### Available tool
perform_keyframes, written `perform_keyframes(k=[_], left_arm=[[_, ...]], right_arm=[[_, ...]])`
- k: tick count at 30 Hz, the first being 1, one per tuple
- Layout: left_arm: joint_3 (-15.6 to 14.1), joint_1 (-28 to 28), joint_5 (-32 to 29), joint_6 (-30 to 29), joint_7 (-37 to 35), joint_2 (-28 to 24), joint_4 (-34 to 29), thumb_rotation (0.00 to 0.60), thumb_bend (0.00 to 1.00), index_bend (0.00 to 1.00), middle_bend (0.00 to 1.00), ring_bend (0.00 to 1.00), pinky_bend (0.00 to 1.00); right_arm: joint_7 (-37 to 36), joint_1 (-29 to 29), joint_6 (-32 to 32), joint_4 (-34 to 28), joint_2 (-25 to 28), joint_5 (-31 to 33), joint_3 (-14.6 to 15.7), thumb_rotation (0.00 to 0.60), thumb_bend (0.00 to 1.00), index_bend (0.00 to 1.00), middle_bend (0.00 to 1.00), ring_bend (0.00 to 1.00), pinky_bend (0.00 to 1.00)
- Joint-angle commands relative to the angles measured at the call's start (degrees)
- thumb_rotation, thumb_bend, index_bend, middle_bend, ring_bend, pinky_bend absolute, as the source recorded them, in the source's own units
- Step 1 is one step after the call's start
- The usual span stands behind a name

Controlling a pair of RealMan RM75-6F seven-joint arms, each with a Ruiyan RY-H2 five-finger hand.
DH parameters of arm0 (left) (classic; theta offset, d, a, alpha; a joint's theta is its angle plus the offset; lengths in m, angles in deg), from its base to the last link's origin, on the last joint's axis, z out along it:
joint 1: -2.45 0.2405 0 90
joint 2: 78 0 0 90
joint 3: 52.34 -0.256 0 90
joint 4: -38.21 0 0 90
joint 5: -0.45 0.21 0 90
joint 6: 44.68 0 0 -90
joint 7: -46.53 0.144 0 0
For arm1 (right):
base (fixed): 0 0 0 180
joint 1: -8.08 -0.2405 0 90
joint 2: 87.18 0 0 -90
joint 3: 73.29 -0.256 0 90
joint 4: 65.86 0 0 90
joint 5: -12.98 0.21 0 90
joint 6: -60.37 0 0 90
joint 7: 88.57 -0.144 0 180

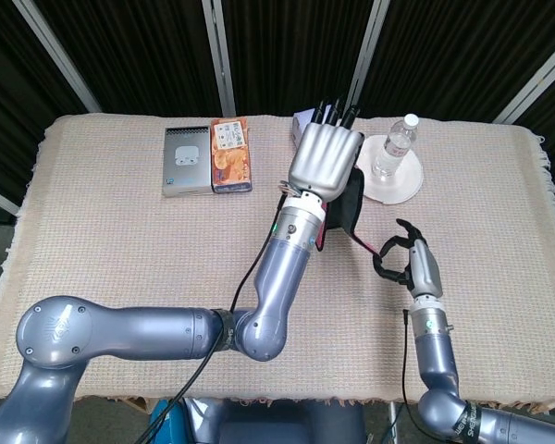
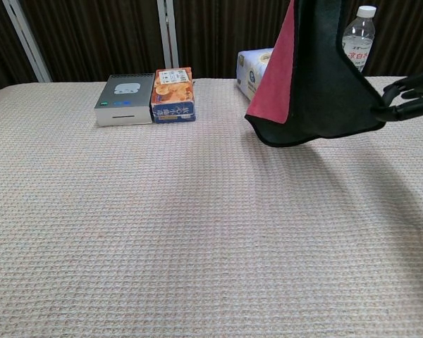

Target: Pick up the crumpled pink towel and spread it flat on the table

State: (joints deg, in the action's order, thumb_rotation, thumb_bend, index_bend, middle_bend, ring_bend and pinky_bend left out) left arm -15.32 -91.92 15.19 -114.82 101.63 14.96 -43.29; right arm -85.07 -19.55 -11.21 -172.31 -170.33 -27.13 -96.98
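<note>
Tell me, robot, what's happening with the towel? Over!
Left hand holds towel up high. Right hand pinches its lower corner, pulling sideways. Towel hangs above table, not flat yet. Water bottle and tissue pack close behind.

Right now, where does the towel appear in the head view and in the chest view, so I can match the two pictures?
Head view: the towel hangs just right of centre, below the left hand, mostly dark with a pink edge.
Chest view: the towel fills the upper right, hanging above the table, pink face to the left, dark face to the right.
Shared landmark: the water bottle, just right of the towel in both views.
</note>
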Motion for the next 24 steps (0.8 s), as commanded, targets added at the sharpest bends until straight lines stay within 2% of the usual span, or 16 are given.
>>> perform_keyframes(k=[1,6,12,18,24], left_arm=[[-0.3,3.4,1.1,0.2,-2.8,-2.8,-4.5,0.600,0.50,0.64,0.14,0.00,0.00],[-0.2,8.4,2.0,0.4,-7.2,-6.7,-11.1,0.600,0.50,0.64,0.14,0.00,0.00],[-1.3,14.3,3.5,0.7,-11.2,-11.7,-17.7,0.600,0.50,0.64,0.14,0.00,0.00],[-4.1,20.4,6.2,1.3,-15.0,-16.3,-22.8,0.600,0.50,0.64,0.14,0.00,0.00],[-6.7,25.2,8.3,2.9,-20.0,-18.4,-24.6,0.600,0.50,0.64,0.14,0.00,0.00]], right_arm=[[-0.9,0.2,0.3,0.5,1.4,-0.2,-1.5,0.600,0.58,0.72,0.14,0.00,0.00],[-1.7,0.2,0.4,0.2,3.0,-0.4,-3.2,0.600,0.58,0.72,0.14,0.00,0.00],[-1.3,0.2,0.2,-0.6,3.9,-0.5,-3.4,0.600,0.58,0.72,0.14,0.00,0.00],[-0.3,-0.2,-0.4,-1.2,3.7,-1.1,-2.9,0.600,0.58,0.72,0.14,0.00,0.00],[1.3,-1.1,-1.3,-2.1,3.1,-1.8,-2.7,0.600,0.58,0.72,0.14,0.00,0.00]])
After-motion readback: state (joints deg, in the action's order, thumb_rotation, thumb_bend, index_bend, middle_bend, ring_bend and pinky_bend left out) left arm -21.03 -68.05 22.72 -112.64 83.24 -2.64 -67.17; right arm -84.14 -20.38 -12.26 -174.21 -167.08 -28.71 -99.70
